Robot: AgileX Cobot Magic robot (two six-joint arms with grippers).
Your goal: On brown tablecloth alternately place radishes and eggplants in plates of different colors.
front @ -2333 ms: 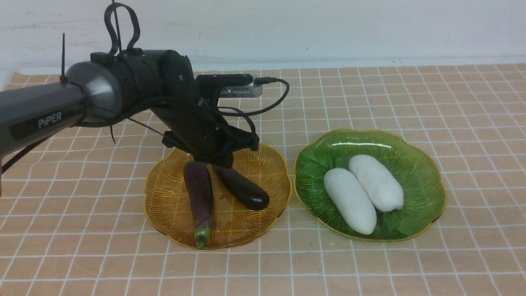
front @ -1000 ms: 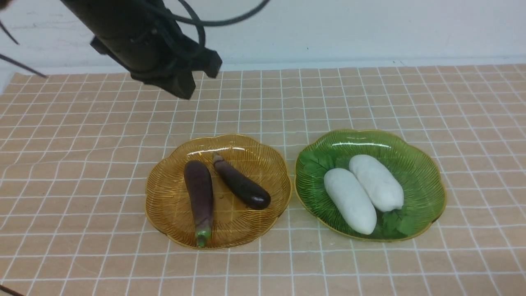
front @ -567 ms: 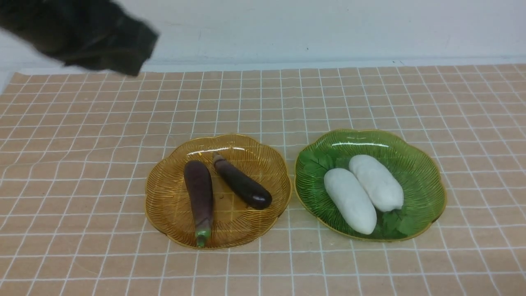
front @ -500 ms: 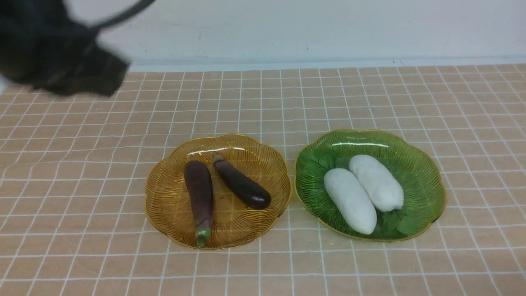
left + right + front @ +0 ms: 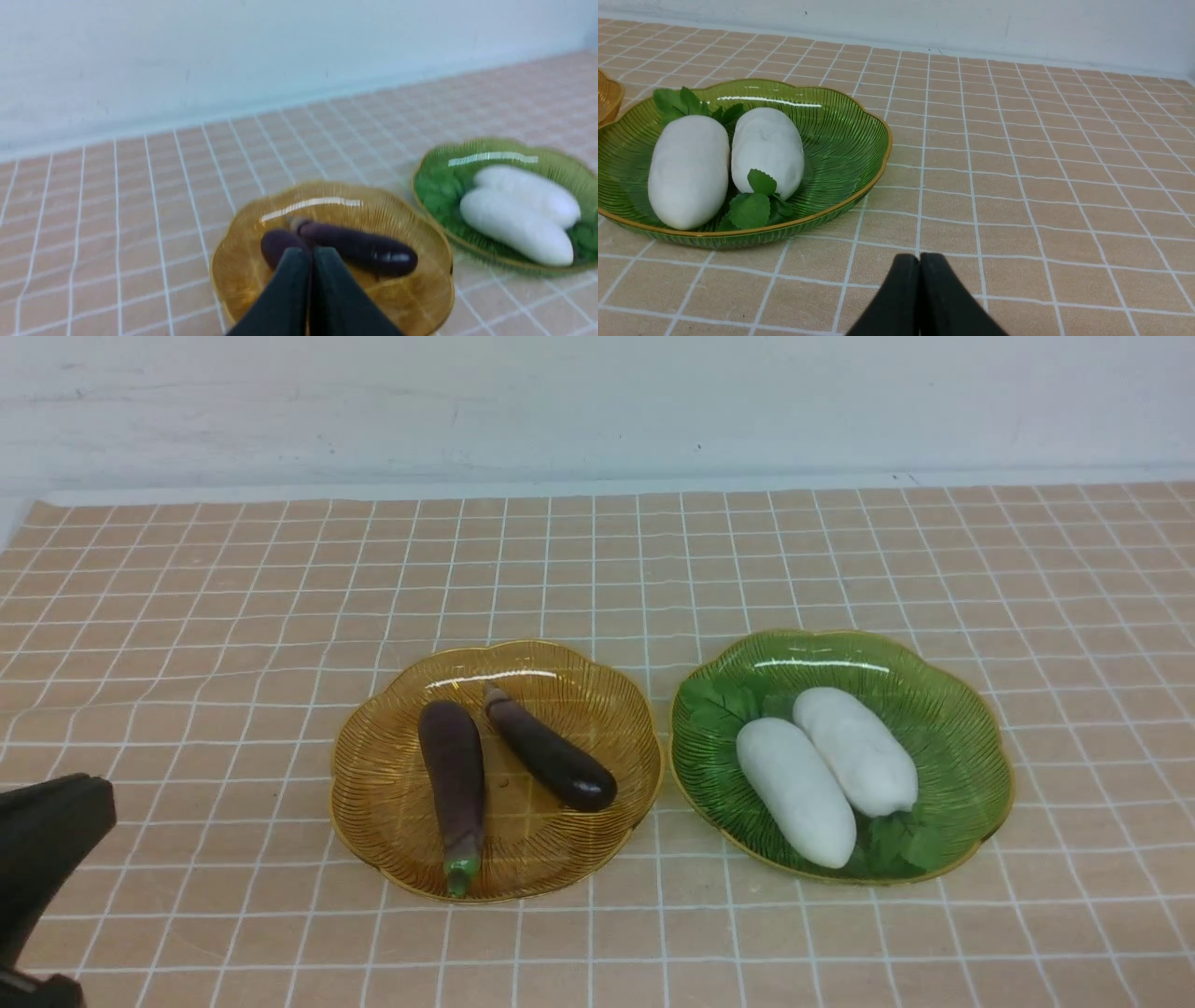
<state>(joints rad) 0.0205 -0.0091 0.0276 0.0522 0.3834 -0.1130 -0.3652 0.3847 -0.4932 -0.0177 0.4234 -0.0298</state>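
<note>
The amber plate lies on the brown tablecloth and holds two eggplants: a long one with a green tip and a short dark one. The green plate to its right holds two white radishes with green leaves. My left gripper is shut and empty, back from the amber plate. My right gripper is shut and empty over bare cloth, beside the green plate. It is out of the front view.
A black part of my left arm shows at the front left edge. A white wall runs along the cloth's far edge.
My left arm has let go of the eggplant on the amber plate, risen up and to the left, and now sits high at the front left. Both eggplants stay on the plate.
</note>
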